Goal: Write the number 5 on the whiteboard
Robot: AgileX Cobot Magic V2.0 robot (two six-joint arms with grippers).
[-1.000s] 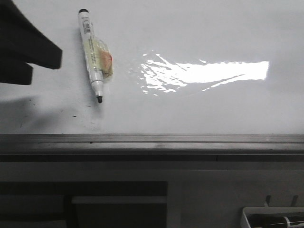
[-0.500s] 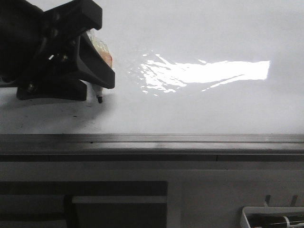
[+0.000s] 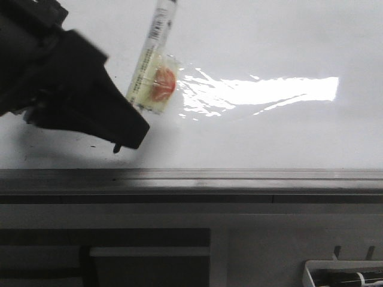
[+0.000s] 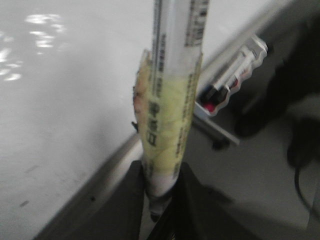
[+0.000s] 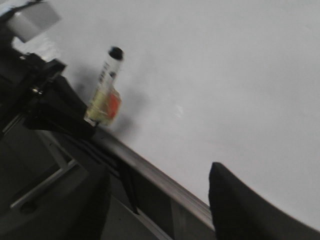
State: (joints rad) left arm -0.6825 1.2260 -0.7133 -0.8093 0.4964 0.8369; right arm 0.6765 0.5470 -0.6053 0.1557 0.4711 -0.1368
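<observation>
glare streak on whiteboard (image 3: 269,36) | dim foreground | wrist views blurred

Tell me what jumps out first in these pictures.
The left gripper, at the near left of the whiteboard, is shut on a marker that tilts up and away, wrapped in yellowish tape with an orange patch. To its right a bright glare streaks across the glossy board. No strokes are on the board yet.

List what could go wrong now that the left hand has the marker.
The left hand grips the marker low near its tip, with the long barrel tilting free above, so it may pivot under writing pressure. The tip sits close to the whiteboard's grey edge rail, leaving little room below for strokes.
</observation>
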